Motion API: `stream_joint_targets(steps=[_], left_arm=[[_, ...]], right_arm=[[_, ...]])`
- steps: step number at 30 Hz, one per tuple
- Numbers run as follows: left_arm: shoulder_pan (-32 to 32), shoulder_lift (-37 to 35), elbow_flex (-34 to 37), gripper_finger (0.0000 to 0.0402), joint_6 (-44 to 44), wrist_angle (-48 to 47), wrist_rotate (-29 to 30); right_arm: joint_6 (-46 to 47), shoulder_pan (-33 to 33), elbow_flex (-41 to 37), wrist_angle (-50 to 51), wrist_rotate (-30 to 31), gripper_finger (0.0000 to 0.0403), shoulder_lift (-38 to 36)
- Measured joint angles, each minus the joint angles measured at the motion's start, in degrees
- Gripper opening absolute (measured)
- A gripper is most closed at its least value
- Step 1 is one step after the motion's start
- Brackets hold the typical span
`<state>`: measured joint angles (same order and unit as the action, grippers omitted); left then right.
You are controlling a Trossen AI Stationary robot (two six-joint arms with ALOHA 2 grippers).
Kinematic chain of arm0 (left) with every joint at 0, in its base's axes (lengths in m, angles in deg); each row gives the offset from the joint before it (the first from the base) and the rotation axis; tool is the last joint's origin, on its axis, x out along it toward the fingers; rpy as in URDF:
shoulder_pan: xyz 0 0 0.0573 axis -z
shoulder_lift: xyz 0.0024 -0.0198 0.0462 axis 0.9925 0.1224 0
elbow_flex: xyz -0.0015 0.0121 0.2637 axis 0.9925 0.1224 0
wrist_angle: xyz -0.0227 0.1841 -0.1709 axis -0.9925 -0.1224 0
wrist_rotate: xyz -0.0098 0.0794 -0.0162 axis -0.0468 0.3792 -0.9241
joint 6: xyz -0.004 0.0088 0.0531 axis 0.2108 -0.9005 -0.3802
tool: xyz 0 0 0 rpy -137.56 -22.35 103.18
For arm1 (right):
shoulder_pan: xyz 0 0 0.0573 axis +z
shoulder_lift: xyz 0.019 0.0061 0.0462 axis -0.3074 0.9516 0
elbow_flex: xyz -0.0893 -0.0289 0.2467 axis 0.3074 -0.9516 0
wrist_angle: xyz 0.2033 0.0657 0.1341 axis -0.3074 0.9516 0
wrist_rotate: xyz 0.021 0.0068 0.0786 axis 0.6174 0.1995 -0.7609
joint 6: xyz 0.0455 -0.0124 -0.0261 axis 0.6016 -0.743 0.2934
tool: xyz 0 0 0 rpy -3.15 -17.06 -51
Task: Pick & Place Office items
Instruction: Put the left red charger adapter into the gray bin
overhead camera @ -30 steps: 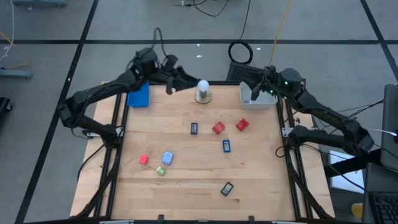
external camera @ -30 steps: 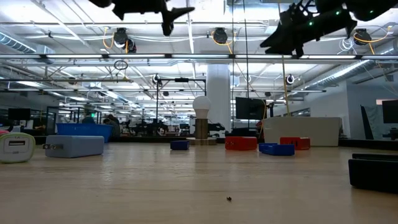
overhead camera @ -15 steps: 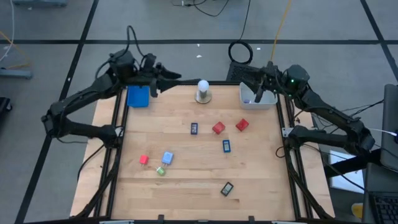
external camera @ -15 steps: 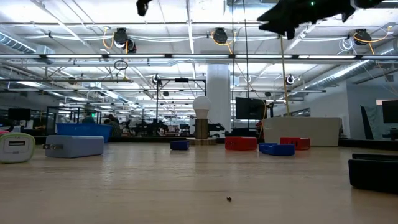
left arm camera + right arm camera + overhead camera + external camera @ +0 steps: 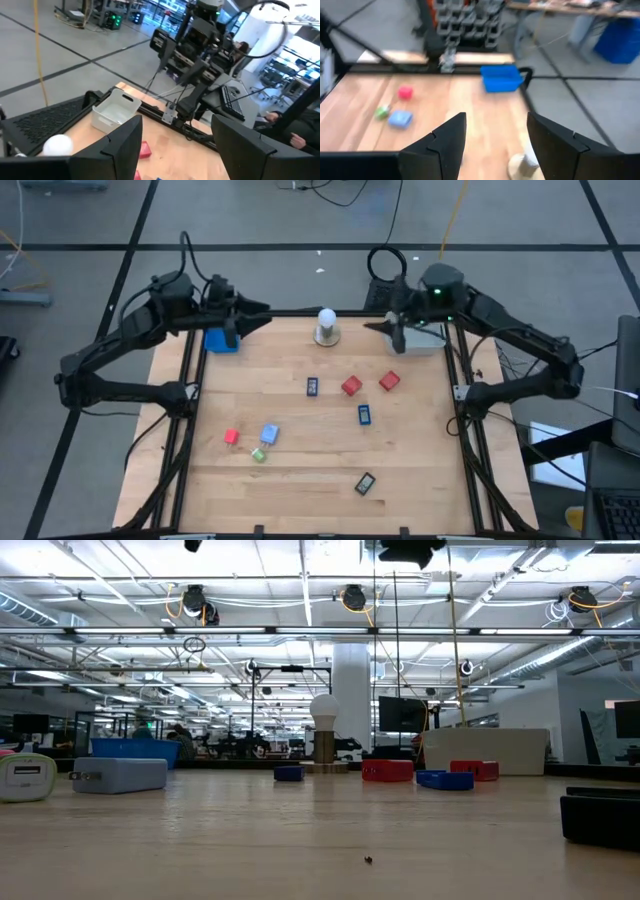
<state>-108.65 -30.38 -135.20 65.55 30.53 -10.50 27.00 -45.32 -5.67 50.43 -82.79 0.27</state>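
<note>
The office items lie loose on the wooden table: two red blocks [image 5: 351, 385] [image 5: 389, 381], a small red one [image 5: 231, 437], a light-blue block [image 5: 269, 434], a green bit [image 5: 259, 454], two dark blue pieces [image 5: 313, 386] [image 5: 364, 415] and a black piece [image 5: 365, 483]. My left gripper [image 5: 252, 318] [image 5: 175, 150] is open, high above the far-left corner beside the blue tray [image 5: 222, 338]. My right gripper [image 5: 385, 332] [image 5: 495, 150] is open, high beside the grey tray [image 5: 420, 340]. Neither touches anything.
A white ball on a round base [image 5: 326, 325] stands at the far edge between the two grippers. The blue tray sits in the far-left corner, the grey tray in the far-right one. Black frame rails run along the table's left and right sides.
Both arms have risen; in the low view they have almost left the top of the picture. My left gripper has drawn back toward the table's left, away from the white ball. My right gripper has swung from over the grey tray toward the table's left.
</note>
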Motion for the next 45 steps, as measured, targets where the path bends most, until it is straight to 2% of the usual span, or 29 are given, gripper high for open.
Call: stream_joint_targets(steps=[12,23,31,35,45], left_arm=[[3.6,0.2,0.0,0.0237,0.5,-0.1,9.9],[7.6,0.1,0.0,0.0237,1.0,0.0,17.8],[8.9,0.1,0.0,0.0237,1.1,-0.1,18.3],[9.0,0.1,0.0,0.0237,1.1,-0.1,18.3],[9.0,0.1,0.0,0.0237,0.7,-0.6,18.3]], right_arm=[[-7.5,4.1,11.7,21.7,0.5,0.0201,10.1],[-22.4,10.2,21.2,37.2,12.7,0.0201,18.5],[-25.3,14.5,21.6,40.9,14.2,0.0201,22.0],[-26.1,16.2,21.5,41.5,16.7,0.0201,24.0],[-26.3,17.0,21.5,41.8,16.6,0.0201,30.0]])
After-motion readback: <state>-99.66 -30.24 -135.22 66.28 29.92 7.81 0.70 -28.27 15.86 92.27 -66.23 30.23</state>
